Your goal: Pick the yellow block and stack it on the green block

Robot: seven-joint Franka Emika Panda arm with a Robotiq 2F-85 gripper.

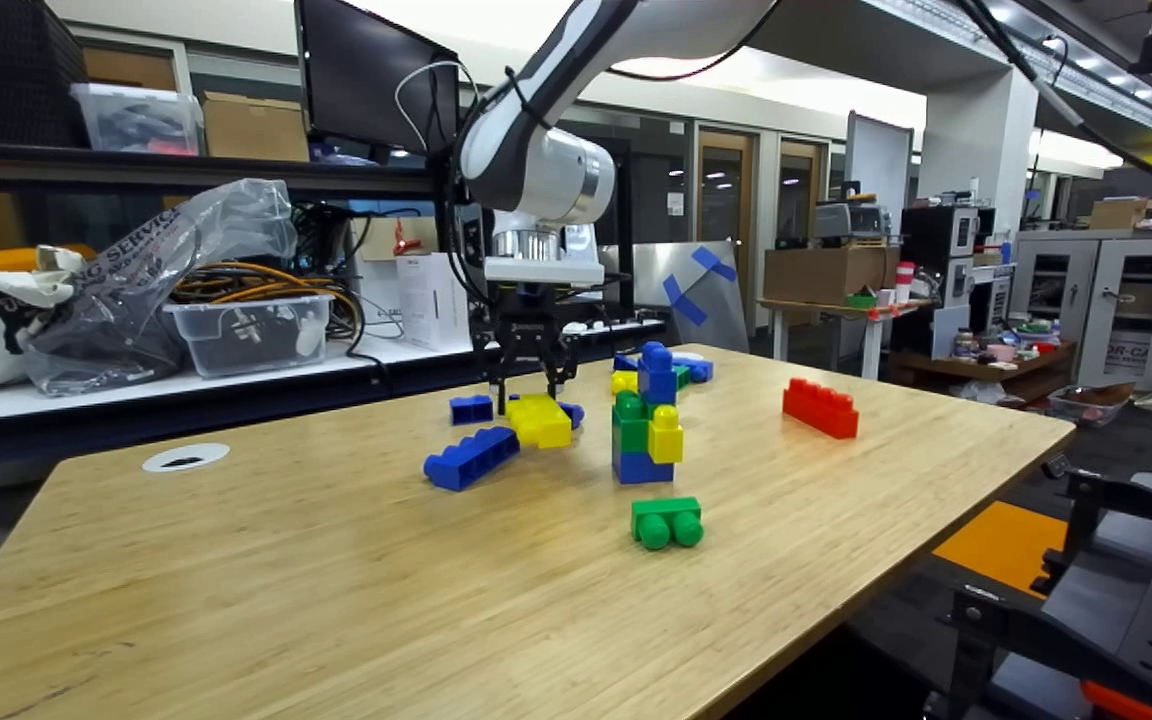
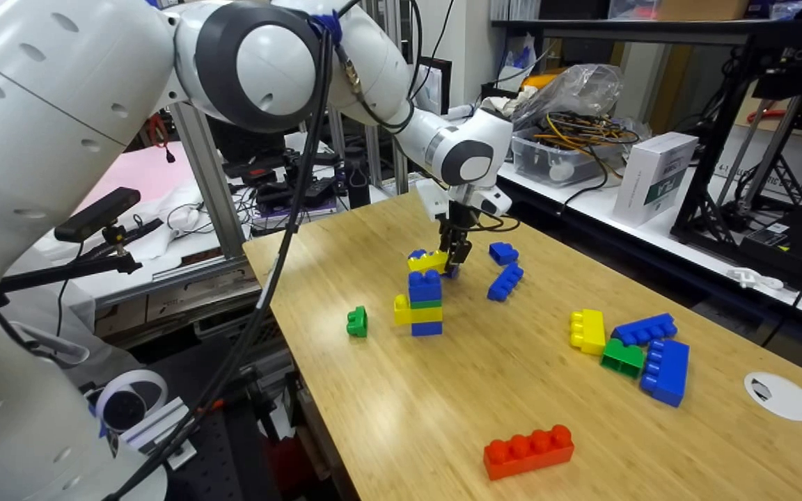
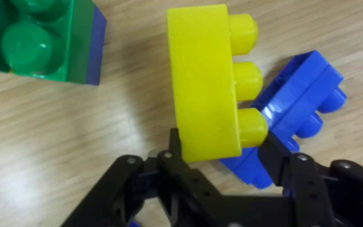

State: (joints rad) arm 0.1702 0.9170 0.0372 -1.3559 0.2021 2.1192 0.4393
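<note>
My gripper [image 1: 528, 394] is shut on a long yellow block, and it also shows in an exterior view [image 2: 452, 261]. In the wrist view its fingers [image 3: 221, 142] touch the flat underside and a stud tip of the yellow block [image 3: 205, 82], near one end. The block lies sideways, seemingly slightly above the table; it shows in both exterior views [image 1: 539, 420] [image 2: 427, 261]. A green block [image 1: 628, 424] sits in a small stack between blue blocks, with its studs up in the wrist view [image 3: 27, 47]. A loose green block [image 1: 666, 518] lies tipped, also visible in an exterior view [image 2: 357, 321].
A blue block [image 3: 288, 94] lies under and beside the yellow one. Two more blue blocks [image 2: 505, 281] [image 2: 503, 252] lie near the gripper. The stack [image 2: 426, 286] stands close by. A red block [image 2: 528, 453] and a mixed cluster [image 2: 665, 372] lie farther off.
</note>
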